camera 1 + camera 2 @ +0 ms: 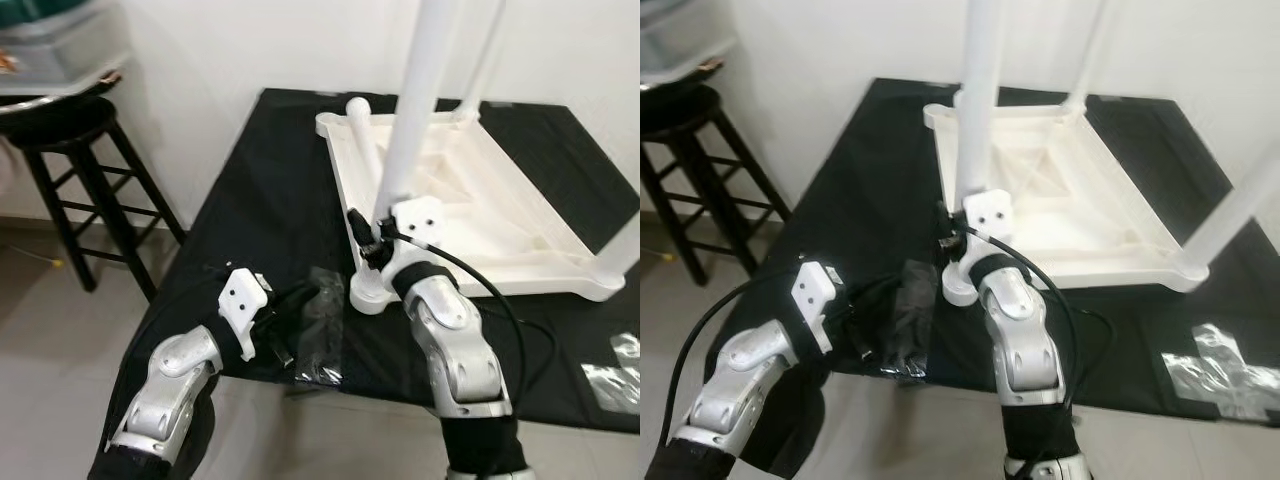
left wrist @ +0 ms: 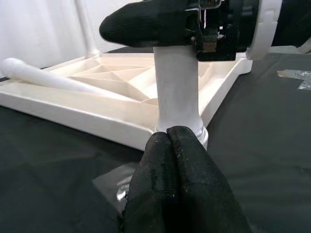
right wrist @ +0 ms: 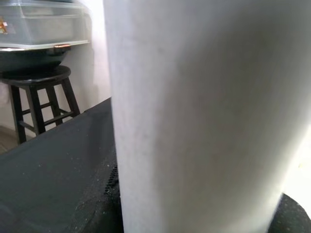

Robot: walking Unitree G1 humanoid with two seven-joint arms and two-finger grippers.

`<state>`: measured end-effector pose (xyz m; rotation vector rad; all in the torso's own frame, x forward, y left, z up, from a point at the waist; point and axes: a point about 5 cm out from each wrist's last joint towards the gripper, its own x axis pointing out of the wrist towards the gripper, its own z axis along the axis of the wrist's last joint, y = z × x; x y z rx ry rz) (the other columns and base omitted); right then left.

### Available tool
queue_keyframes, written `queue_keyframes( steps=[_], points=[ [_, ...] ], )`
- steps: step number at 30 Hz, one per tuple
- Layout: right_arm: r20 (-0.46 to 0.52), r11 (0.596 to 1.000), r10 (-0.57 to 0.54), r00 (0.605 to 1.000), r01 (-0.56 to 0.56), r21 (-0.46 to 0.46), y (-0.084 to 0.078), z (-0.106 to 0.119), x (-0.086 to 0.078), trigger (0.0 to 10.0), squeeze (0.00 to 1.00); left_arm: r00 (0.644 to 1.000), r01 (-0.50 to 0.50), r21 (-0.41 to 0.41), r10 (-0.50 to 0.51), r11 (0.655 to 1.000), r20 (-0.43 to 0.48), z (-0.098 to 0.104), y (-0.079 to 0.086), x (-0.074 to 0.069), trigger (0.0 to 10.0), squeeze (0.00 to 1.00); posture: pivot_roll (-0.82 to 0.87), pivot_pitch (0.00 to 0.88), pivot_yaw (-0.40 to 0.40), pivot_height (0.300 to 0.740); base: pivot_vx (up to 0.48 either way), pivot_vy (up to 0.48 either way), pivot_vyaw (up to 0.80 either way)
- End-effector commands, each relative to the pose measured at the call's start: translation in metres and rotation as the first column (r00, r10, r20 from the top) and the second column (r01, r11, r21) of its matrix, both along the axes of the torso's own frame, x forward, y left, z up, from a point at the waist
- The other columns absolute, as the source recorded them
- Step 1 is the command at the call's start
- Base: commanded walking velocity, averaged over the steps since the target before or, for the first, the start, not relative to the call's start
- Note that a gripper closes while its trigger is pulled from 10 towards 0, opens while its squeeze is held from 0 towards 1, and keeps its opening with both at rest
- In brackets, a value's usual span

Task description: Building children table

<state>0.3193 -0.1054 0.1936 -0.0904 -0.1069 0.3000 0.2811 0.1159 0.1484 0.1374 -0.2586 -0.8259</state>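
Tabletop (image 1: pixel 520 220), white plastic and turned underside up, is lying on a black cloth (image 1: pixel 250 200) near the cloth's back edge. Three legs are standing upright in its corners: the near leg (image 1: pixel 415 110) in the front corner closest to the robot, a second (image 1: pixel 480 60) at the back, and a third (image 1: pixel 625 250) at the far right. A fourth leg (image 1: pixel 362 135) is lying loose across the back left part of the tabletop, beside its still-vacant corner, so the build is looking roughly three quarters done (judging only from how the parts are lying).

The right gripper (image 1: pixel 378 245) is sitting at the base of the near leg with its black fingers wrapped around it, gripping the leg just above its socket. The left gripper (image 1: pixel 290 330) is resting low on the cloth, just left of that corner; in its wrist view its fingers (image 2: pixel 170 160) are pressed together, grasping nothing. Crumpled clear plastic (image 1: pixel 320 340) is lying under it.

A black stool (image 1: pixel 75 170) is standing off to the left.

What seems left: seating the near leg fully, then fitting the loose one and flipping the table upright.
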Motion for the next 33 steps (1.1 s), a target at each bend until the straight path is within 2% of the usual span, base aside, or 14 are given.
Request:
queue_keyframes(
  steps=[1, 3, 4, 7, 8, 9, 10, 12, 13, 17, 18, 25, 31, 33],
  points=[
    [-0.189, 0.991, -0.117, 0.975, 0.103, -0.083, -0.022, -0.041, 0.004, 3.8, 0.00, 1.000, -0.008, 0.013, 0.008, 1.000, -0.003, -0.004, 0.002, -0.001, 10.0, 0.00, 0.03, 0.134, -0.010, 0.740, 0.000, 0.000, 0.00],
    [-0.185, 0.990, -0.127, 0.974, 0.113, -0.085, -0.024, -0.040, 0.006, 3.8, 0.00, 1.000, -0.009, 0.013, 0.009, 1.000, -0.002, -0.003, 0.002, -0.001, 10.0, 0.00, 0.03, 0.134, -0.010, 0.740, 0.000, 0.000, 0.00],
    [-0.183, 0.990, -0.124, 0.975, 0.110, -0.086, -0.026, -0.037, 0.008, 10.0, 0.00, 1.000, -0.003, 0.015, 0.003, 1.000, -0.002, -0.003, 0.001, -0.001, 10.0, 0.00, 0.03, 0.134, -0.010, 0.740, 0.000, 0.000, 0.00],
    [-0.172, 0.989, -0.136, 0.976, 0.125, -0.076, -0.029, -0.030, 0.011, 10.0, 0.00, 1.000, 0.007, 0.019, -0.007, 1.000, -0.004, -0.004, 0.001, -0.001, 10.0, 0.00, 0.03, 0.133, -0.003, 0.740, 0.000, 0.000, 0.00],
    [-0.157, 0.993, -0.109, 0.982, 0.101, -0.061, -0.028, -0.024, 0.012, 10.0, 0.21, 1.000, 0.010, 0.020, -0.010, 1.000, -0.004, -0.003, 0.000, -0.001, 10.0, 0.00, 0.03, 0.133, -0.002, 0.740, 0.000, 0.000, 0.00],
    [-0.146, 0.995, -0.091, 0.985, 0.084, -0.051, -0.027, -0.020, 0.013, 10.0, 0.21, 1.000, 0.011, 0.020, -0.011, 1.000, -0.004, -0.003, 0.000, 0.000, 10.0, 0.00, 0.03, 0.133, -0.002, 0.740, 0.000, 0.000, 0.00],
    [-0.110, 1.000, 0.011, 0.994, -0.013, -0.013, -0.026, -0.008, 0.016, 10.0, 1.00, 1.000, 0.010, 0.020, -0.010, 1.000, -0.002, -0.003, 0.000, 0.000, 10.0, 0.00, 0.03, 0.133, -0.003, 0.740, 0.000, 0.000, 0.00],
    [-0.040, 0.986, 0.168, 0.985, -0.167, 0.026, -0.029, 0.012, 0.020, 10.0, 1.00, 1.000, 0.007, 0.018, -0.007, 1.000, 0.001, -0.003, 0.000, 0.000, 10.0, 0.00, 0.03, 0.132, -0.004, 0.740, 0.000, 0.000, 0.00],
    [-0.011, 0.968, 0.251, 0.968, -0.251, 0.029, -0.032, 0.022, 0.020, 10.0, 0.74, 1.000, 0.006, 0.018, -0.006, 1.000, 0.002, -0.003, -0.001, 0.000, 10.0, 0.00, 0.03, 0.132, -0.005, 0.740, 0.000, 0.000, 0.00],
    [0.007, 0.947, 0.320, 0.947, -0.320, 0.024, -0.036, 0.030, 0.021, 10.0, 0.74, 1.000, 0.006, 0.018, -0.006, 1.000, 0.003, -0.003, -0.001, 0.000, 10.0, 0.00, 0.03, 0.132, -0.005, 0.740, 0.000, 0.000, 0.00],
    [0.005, 0.888, 0.455, 0.890, -0.454, -0.070, -0.043, 0.036, 0.018, 10.0, 0.00, 1.000, 0.006, 0.017, -0.006, 1.000, 0.006, -0.003, -0.001, 0.000, 10.0, 0.00, 0.04, 0.130, -0.007, 0.740, 0.000, 0.000, 0.00],
    [-0.114, 0.770, 0.603, 0.790, -0.613, -0.178, -0.062, 0.032, 0.024, 10.0, 0.00, 0.999, 0.021, 0.036, -0.022, 0.999, 0.031, -0.001, -0.001, -0.004, 10.0, 0.00, 0.04, 0.132, -0.006, 0.740, 0.000, 0.000, 0.00],
    [-0.140, 0.736, 0.644, 0.752, -0.659, -0.154, -0.065, 0.031, 0.027, 10.0, 0.00, 0.998, 0.034, 0.050, -0.036, 0.998, 0.042, -0.001, -0.001, -0.007, 10.0, 0.00, 0.05, 0.130, -0.004, 0.740, 0.000, 0.000, 0.00],
    [-0.158, 0.720, 0.663, 0.732, -0.681, -0.133, -0.068, 0.028, 0.030, 4.2, 0.00, 0.998, 0.052, 0.057, -0.055, 0.997, 0.042, -0.003, -0.001, -0.013, 10.0, 0.00, 0.05, 0.135, 0.000, 0.740, 0.000, 0.000, 0.00]
  ],
)
